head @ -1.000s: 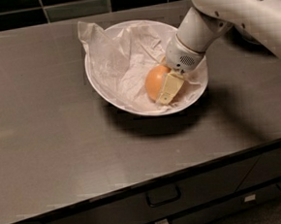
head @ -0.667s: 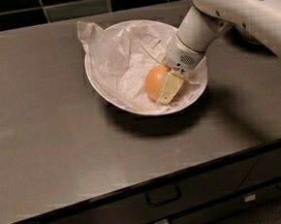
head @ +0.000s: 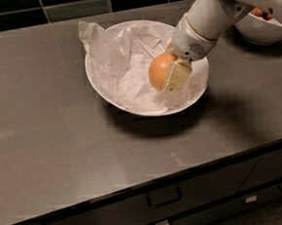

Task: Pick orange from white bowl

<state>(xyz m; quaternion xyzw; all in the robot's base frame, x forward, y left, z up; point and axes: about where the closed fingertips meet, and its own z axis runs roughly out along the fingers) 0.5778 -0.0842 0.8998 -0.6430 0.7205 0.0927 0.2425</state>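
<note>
One grey counter (head: 45, 141) fills the view from side to side, with dark tiles (head: 11, 17) behind it and drawers (head: 163, 205) under its front edge. At the far left edge is a small dark mark that I cannot make out.

Left of middle, a corner of crumpled paper (head: 112, 58) sticks up over the rim of the bowl (head: 103, 95), and the rest of the sheet lines the inside. The bowl stands flat on the counter.

Inside it, right of its middle, is the orange (head: 158, 70), over the paper. I cannot tell whether it rests on the sheet or hangs just clear of it. My claw (head: 167, 78) is down in the bowl and closed on the orange. One cream finger (head: 176, 76) lies flat against the fruit's right side, and the other is hidden behind it.

My arm (head: 206, 16) slopes up from there to the top right corner. Past it, at the right edge, a small bowl (head: 261, 31) stands well apart from the big one, with red-pink food (head: 260, 12) showing at its rim.
</note>
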